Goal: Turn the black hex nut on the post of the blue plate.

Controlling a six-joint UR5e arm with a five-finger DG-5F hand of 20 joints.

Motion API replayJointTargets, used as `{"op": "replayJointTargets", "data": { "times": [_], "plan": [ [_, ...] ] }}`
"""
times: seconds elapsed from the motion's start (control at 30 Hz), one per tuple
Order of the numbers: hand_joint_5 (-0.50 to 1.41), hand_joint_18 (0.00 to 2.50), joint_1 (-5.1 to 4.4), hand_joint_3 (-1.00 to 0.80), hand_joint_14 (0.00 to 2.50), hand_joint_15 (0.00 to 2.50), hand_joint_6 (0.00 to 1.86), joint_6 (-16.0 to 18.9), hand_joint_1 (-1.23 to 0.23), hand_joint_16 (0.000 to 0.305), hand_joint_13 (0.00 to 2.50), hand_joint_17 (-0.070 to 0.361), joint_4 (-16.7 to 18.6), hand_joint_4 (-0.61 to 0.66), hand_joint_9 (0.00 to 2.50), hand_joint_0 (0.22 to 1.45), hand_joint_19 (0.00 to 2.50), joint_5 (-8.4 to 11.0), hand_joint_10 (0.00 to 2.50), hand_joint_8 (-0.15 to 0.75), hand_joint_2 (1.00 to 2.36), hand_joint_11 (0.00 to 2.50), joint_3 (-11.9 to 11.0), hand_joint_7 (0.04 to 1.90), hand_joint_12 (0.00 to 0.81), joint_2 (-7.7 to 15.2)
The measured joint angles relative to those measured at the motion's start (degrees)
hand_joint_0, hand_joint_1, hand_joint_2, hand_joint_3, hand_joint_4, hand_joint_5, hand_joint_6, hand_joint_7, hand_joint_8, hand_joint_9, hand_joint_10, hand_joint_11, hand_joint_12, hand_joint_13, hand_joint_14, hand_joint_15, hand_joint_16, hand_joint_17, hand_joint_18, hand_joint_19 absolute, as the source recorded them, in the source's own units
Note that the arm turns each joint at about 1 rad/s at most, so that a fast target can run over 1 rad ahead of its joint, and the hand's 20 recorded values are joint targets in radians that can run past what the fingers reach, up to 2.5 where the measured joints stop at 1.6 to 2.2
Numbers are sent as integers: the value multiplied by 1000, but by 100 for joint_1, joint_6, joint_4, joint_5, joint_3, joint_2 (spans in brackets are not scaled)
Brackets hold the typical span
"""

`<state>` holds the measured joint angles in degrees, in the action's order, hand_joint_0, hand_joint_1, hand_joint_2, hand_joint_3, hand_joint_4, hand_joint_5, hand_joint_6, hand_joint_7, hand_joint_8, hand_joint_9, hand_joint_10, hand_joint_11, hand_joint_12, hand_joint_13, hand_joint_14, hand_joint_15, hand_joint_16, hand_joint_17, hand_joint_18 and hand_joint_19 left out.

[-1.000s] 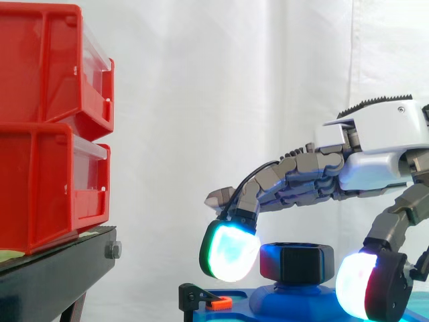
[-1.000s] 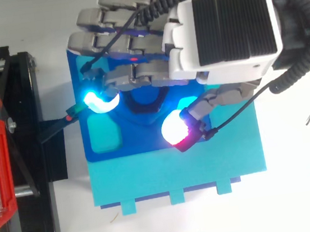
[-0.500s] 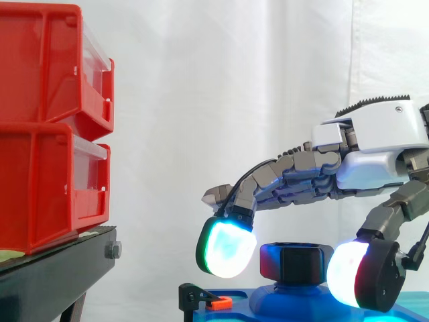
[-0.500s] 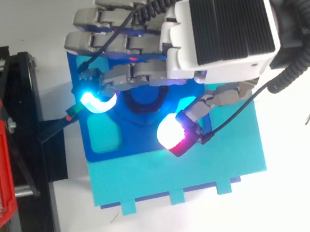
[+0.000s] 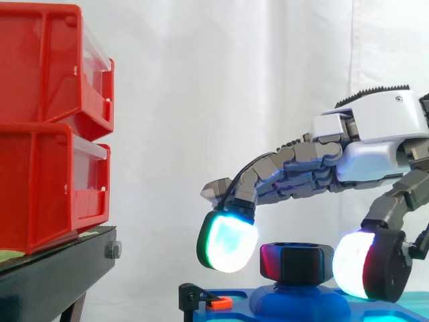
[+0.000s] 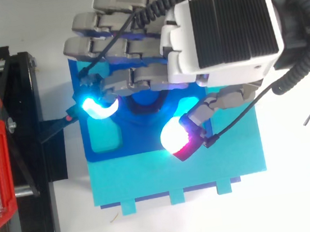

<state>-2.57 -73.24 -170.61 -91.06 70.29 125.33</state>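
1. Side view: fingers (image 5: 228, 241) and thumb sit loosely spread either side of the black hex nut (image 5: 296, 263), gripping nothing.
2. Hand (image 5: 375, 144) hovers above the nut.
3. Nut sits on the post (image 5: 298, 296) of the blue plate (image 6: 179, 172).
4. Red bins (image 5: 47, 127) stand well apart at left.

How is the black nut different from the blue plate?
The black hex nut is small and chunky; the blue plate is wide and flat. The black hex nut stands raised on the post; the blue plate lies underneath it. Both sit below the hand.
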Motion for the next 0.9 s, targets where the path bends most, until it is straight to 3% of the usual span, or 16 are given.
{"op": "replayJointTargets", "data": {
  "times": [0.2,0.9],
  "plan": [
    [-300,0,10,-500,0,0,502,6,-804,45,0,101,-158,104,0,428,50,-60,0,140,1000,0,-23,696,308,0],
    [-297,0,48,-500,0,0,502,3,-768,44,0,100,-203,109,0,436,57,-115,0,145,1000,0,-133,704,305,-1]
  ]
}}
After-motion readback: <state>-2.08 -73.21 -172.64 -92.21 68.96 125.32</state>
